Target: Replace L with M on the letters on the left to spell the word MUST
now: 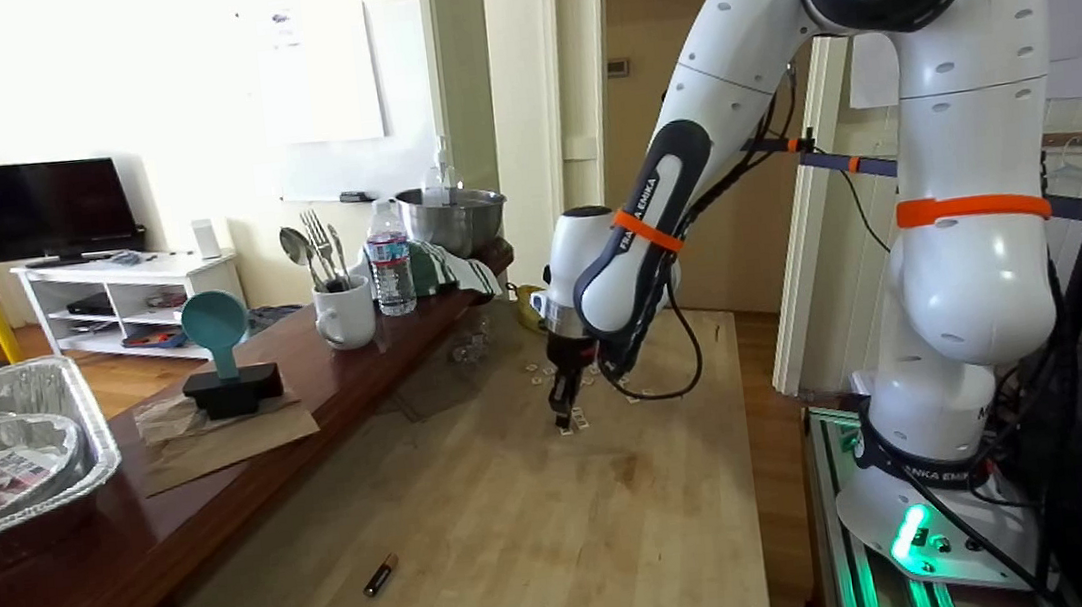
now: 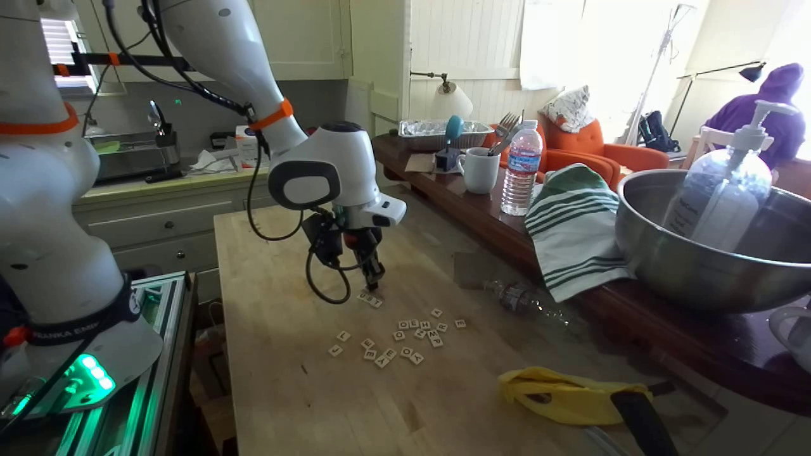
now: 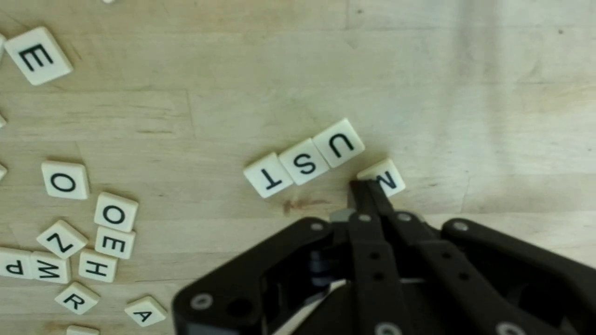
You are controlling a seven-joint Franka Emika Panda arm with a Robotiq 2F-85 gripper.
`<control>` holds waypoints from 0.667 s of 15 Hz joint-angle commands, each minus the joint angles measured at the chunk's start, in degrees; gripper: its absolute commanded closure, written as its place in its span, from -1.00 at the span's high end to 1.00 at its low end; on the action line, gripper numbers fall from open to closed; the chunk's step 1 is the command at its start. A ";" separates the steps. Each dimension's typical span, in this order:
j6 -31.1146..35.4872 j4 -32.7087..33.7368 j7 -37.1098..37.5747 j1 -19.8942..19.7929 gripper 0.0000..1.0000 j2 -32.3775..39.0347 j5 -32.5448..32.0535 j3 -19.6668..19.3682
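Cream square T tile (image 3: 268, 176), cream square S tile (image 3: 305, 161) and cream square U tile (image 3: 338, 143): flat, smooth-faced, black print, butted side to side in a slanting row. They lie on a pale wooden counter (image 1: 545, 534) with plank grain and dark scuffs. A polished red-brown wooden ledge (image 1: 348, 384) runs along one long side; a straight edge marks the opposite side. Room: in an exterior view, a broad bare stretch, with a black-and-copper cylindrical battery (image 1: 380, 575) lying on it. Loose cream square letter tiles (image 3: 65, 180) crowd the lower left of the wrist view; bare wood above and upper right of the row. Black two-fingered end effector (image 3: 369, 190) is closed all the way, fingers pressed together, gripping nothing. Tips overlap a cream square tile with a half-covered letter (image 3: 390, 174), M or N, can't tell which; contact unclear. That tile sits just beside the U tile, narrow strip of wood between.
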 commanded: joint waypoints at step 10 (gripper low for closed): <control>-2.08 -3.11 -2.42 -0.17 -1.00 -1.34 -0.28 0.50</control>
